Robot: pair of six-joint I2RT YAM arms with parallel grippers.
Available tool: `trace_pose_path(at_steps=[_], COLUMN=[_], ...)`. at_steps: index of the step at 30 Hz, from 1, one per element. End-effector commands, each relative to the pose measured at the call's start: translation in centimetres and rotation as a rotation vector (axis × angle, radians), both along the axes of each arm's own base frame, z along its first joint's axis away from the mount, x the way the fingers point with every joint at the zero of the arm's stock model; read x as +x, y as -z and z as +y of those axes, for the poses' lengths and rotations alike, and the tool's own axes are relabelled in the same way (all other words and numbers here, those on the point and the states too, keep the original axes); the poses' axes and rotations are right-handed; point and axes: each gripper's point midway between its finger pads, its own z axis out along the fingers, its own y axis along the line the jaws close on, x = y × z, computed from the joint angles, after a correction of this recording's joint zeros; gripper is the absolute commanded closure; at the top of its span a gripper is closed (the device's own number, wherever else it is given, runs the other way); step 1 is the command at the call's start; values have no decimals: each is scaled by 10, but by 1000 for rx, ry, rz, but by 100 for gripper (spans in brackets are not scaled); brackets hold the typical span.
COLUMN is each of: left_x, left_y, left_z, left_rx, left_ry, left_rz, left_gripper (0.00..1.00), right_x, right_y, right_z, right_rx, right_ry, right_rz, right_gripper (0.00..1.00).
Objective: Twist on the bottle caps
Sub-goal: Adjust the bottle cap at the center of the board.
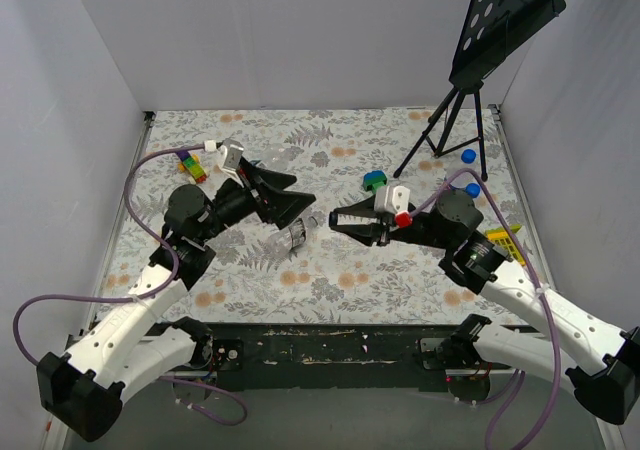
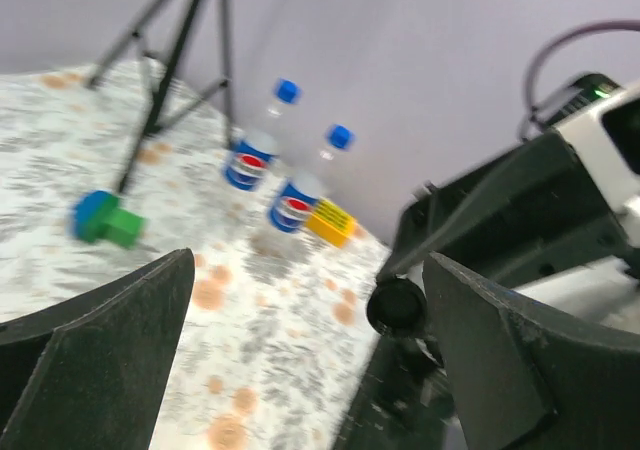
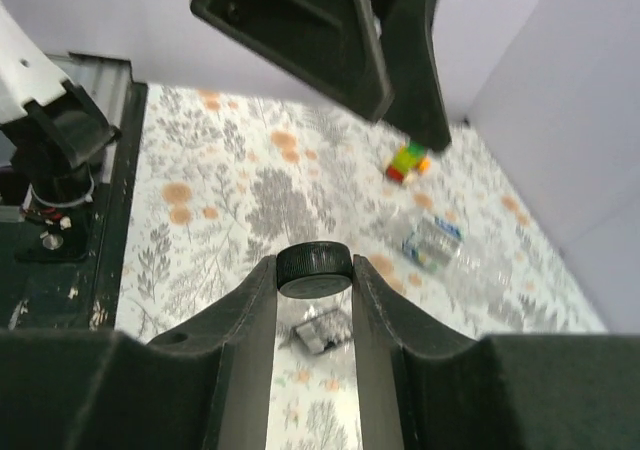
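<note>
Left pincer (image 2: 308,262) gapes wide, holding nothing. Right pincer (image 1: 340,220) is narrow, pinching a small black round plastic cap (image 3: 314,269). The top view shows a clear plastic bottle (image 1: 291,235) lying mid-tabletop just beside the left fingers. The left wrist view shows a blue-capped labelled bottle (image 2: 249,160) and a second capped bottle (image 2: 293,206) upright near the right edge. Both arms reach high toward centre, tips facing.

Pale walls (image 1: 300,40) are enclosing three sides, floral cloth (image 1: 340,275) is covering the table, black music stand (image 1: 505,20) is standing far right.
</note>
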Motion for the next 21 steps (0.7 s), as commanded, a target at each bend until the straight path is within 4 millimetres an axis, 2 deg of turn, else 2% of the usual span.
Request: trace_pose_path(at_steps=[1, 6, 12, 15, 21], left_x=[50, 79, 87, 84, 76], left_y=[29, 50, 81, 90, 86], left_z=[42, 85, 129, 142, 154], left_rx=[262, 424, 554, 573, 520], left_ry=[-356, -616, -827, -881, -934], left_rz=[-45, -81, -95, -90, -130], left_gripper=[2, 2, 2, 2, 2], right_x=[29, 45, 45, 48, 67], right_y=[17, 67, 135, 163, 215], right_z=[-14, -28, -52, -60, -76], right_rx=[-128, -364, -679, -809, -1068], right_ry=[182, 320, 451, 507, 650], right_rz=[117, 337, 596, 674, 748], right_gripper=[85, 86, 86, 85, 85])
